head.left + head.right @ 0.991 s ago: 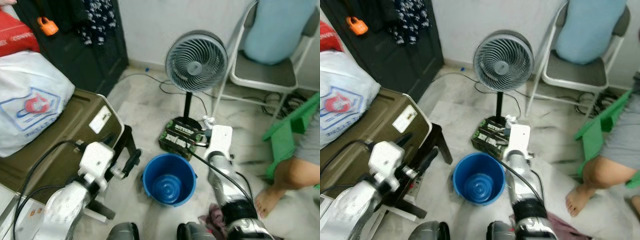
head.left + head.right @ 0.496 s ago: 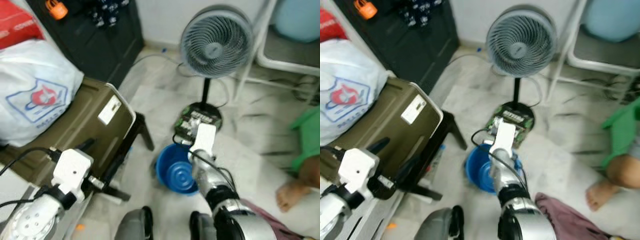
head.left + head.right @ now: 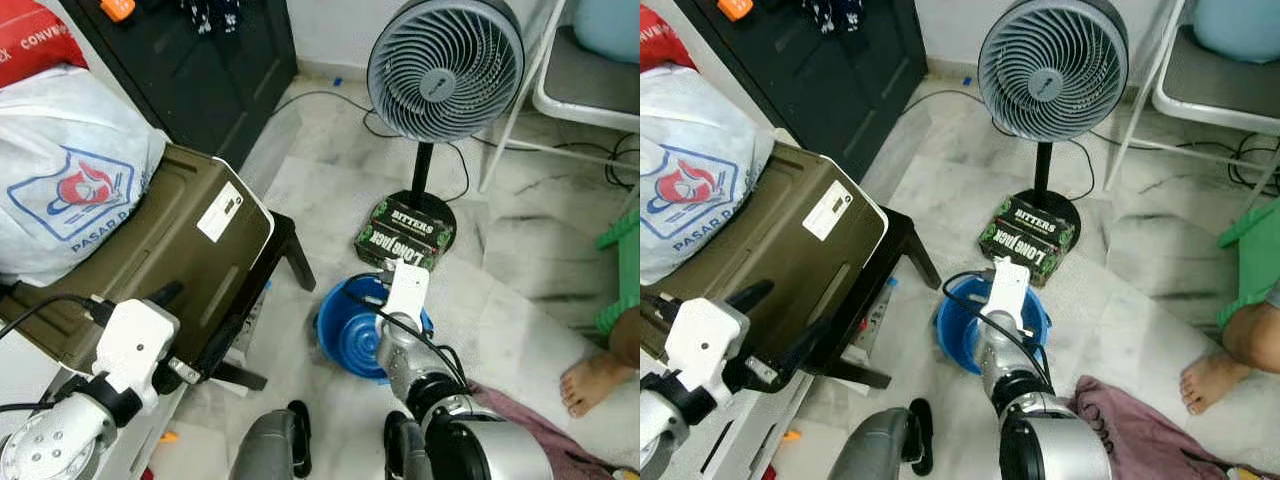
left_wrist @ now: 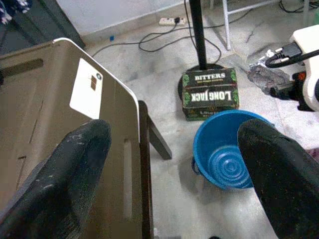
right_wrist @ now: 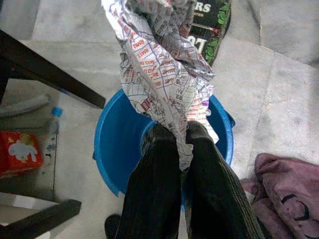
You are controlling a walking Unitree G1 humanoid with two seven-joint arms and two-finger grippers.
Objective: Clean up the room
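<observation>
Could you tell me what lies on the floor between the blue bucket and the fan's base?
A green-and-black box printed BITTERS and LONG JACK lies between the bucket and the fan, resting partly on the fan's round base, as both eye views and the left wrist view show.

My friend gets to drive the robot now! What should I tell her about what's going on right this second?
Right gripper: shut on a crumpled printed wrapper, held above the blue bucket.
Left gripper: open and holding nothing, raised beside the olive case on the black stand.
The bucket sits on the floor in front of the fan, next to the green and black box. A purple cloth lies on the floor by the robot's right side, near a person's foot.
Done: wrapper picked up and brought over the bucket.
Left: drop the wrapper in, then probably deal with the cloth.
</observation>
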